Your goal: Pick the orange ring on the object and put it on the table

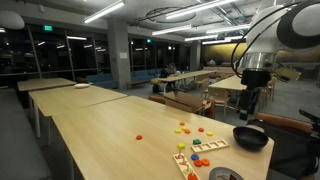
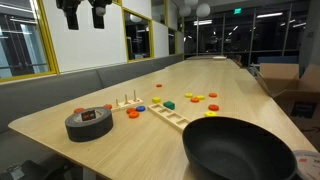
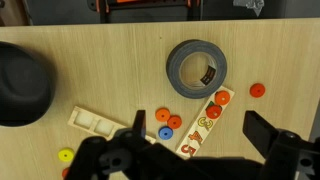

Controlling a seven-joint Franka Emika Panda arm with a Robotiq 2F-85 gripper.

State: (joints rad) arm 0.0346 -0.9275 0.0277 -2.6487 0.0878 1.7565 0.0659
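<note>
**A:** Wrist view, left to right?

**B:** Bowl (image 3: 22,82) at far left. Tray (image 3: 98,122) at lower left. Orange ring (image 3: 163,115) just below centre, touching a red ring (image 3: 175,122), with a blue ring (image 3: 165,132) right under it. Tape (image 3: 197,68) is up and right of them. More orange bits sit further right.

**A:** Gripper?

**B:** Gripper (image 3: 197,140) comes in along the bottom edge, fingers wide apart and nothing between them. It's well above the table (image 3: 100,40).

**A:** Is the ring on a peg?

**B:** Can't tell from above. An exterior view shows pegs (image 2: 125,100) left of centre with rings at their base, too small to tell if any is threaded.

**A:** Handling?

**B:** I'd guess light, stiff and not fragile. It looks smooth, so it could slip out of a pinch. Take it across the outer rim on opposite sides. The lower right is crowded by the red and blue rings, so put the fingers where the rim is free.

**A:** Orientation?

**B:** Lies flat, hole facing up. It's round, so there's no long axis and any jaw angle fits. If it is threaded, lift straight up.
</note>
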